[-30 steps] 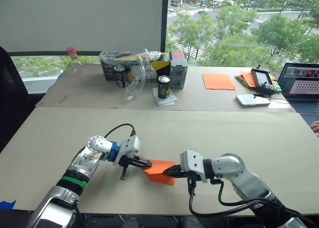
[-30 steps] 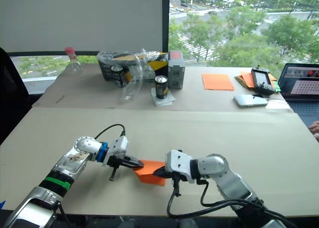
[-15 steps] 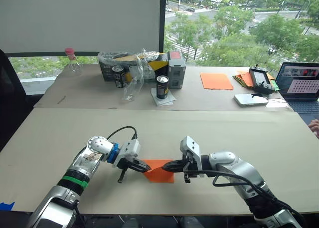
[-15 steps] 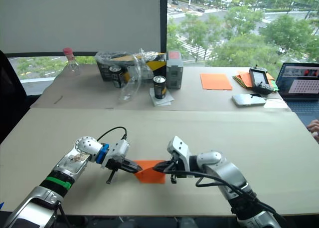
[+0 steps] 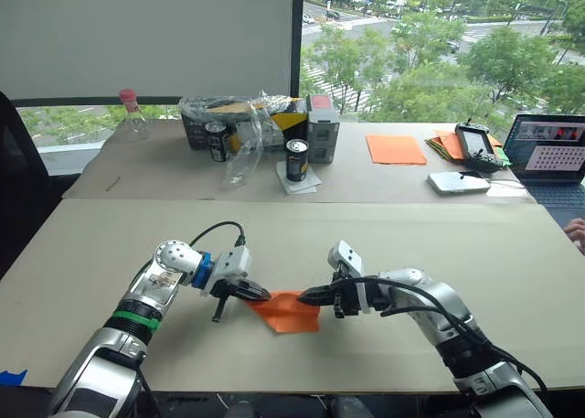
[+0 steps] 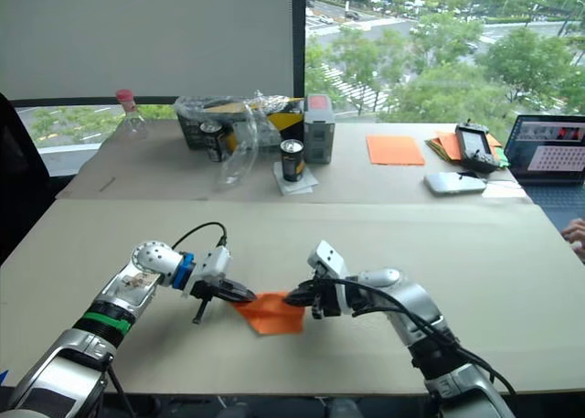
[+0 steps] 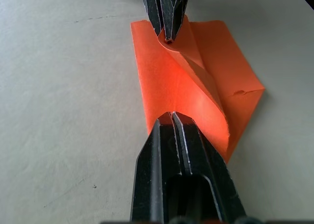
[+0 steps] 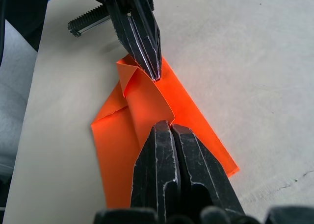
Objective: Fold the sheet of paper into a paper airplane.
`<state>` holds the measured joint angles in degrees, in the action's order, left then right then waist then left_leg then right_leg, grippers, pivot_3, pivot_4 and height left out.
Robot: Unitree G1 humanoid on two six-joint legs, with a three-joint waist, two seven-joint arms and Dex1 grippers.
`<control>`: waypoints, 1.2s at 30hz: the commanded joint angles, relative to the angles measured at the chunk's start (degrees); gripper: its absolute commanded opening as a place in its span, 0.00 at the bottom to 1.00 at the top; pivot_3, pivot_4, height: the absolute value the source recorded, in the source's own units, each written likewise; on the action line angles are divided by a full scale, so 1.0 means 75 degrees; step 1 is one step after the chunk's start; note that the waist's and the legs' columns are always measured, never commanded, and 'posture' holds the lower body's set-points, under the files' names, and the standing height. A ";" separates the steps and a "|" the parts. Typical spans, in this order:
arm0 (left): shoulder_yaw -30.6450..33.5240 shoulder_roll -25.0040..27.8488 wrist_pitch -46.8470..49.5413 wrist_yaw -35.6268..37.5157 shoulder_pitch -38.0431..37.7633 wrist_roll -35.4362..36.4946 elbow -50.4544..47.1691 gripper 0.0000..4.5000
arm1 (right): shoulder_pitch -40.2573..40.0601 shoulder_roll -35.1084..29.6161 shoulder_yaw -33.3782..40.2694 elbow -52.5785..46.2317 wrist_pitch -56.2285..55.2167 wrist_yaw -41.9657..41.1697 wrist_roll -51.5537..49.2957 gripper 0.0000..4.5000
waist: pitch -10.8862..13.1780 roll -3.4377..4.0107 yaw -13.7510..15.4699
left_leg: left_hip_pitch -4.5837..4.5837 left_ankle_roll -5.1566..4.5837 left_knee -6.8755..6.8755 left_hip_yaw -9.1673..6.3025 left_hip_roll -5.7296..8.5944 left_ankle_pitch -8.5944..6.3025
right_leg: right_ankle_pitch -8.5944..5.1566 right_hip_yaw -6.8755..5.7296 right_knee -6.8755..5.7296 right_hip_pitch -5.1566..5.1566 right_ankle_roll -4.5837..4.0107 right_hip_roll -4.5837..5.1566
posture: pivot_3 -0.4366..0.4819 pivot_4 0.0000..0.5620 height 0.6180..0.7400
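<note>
Beige table [image 5: 384, 244] holds your folded orange paper [image 5: 291, 312] near its front edge. Your left gripper [image 7: 170, 117] and right gripper [image 8: 170, 126] pinch a raised flap from opposite ends, their fingers hiding the paper's edges there.

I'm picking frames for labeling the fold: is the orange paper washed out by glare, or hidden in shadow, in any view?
In the left wrist view the sheet of paper glows brightest along its raised curl, creases still readable; in the right wrist view the curl casts soft shadow on the layer beneath; in the left eye view the paper looks evenly lit between the left gripper and right gripper.
</note>
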<state>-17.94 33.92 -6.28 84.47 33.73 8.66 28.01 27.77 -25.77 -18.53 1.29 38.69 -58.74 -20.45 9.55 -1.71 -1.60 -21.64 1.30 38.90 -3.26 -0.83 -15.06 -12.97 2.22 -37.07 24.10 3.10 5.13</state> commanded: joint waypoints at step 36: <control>0.0261 0.0410 0.0802 -0.0726 -0.1132 -0.0278 -0.1093 0.00 | 0.1822 0.0654 -0.1196 0.3193 -0.1497 -0.1626 0.1846 0.00 | -0.0046 0.0069 -0.0157 | 0.0087 -0.0015 -0.0018 0.0002 -0.0007 -0.0009 | -0.0006 0.0002 0.0008 -0.0079 0.0000 -0.0008 | 0.48 0.27 0.79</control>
<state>-15.06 35.40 -2.17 79.29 26.88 8.63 19.14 42.00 -21.00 -25.67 22.58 27.69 -71.95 -9.67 9.21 -1.20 -2.78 -20.90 1.15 38.76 -3.24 -0.91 -15.15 -13.02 2.23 -37.02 23.44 3.09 5.05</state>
